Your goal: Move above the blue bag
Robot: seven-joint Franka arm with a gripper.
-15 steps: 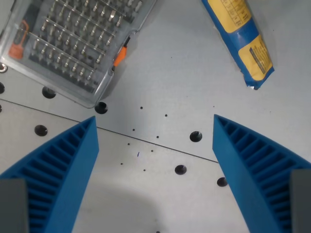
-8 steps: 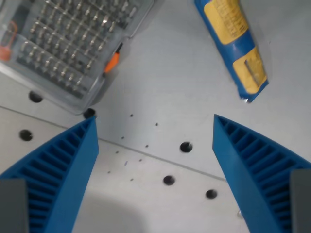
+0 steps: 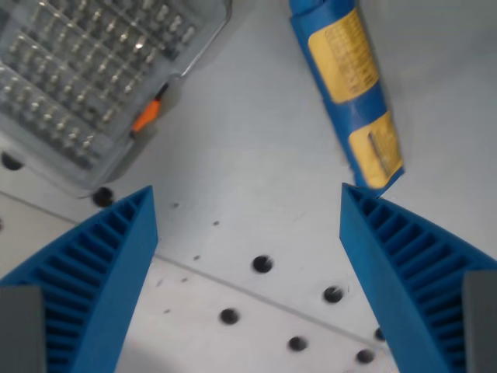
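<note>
I hold my gripper point(image 3: 248, 203) spread wide and empty over bare table point(image 3: 256, 155), since the blue bag point(image 3: 349, 85) lies above its right finger, beside the bit case point(image 3: 85, 70).

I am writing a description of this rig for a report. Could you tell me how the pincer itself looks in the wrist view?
The pincer has two bright blue fingers, each wedge-shaped and narrowing to a pointed tip. Their inner faces are smooth, with rows of parallel ribs behind them. At the bottom corners of the picture each finger joins a plain grey block. No cables or printed markings show.
</note>
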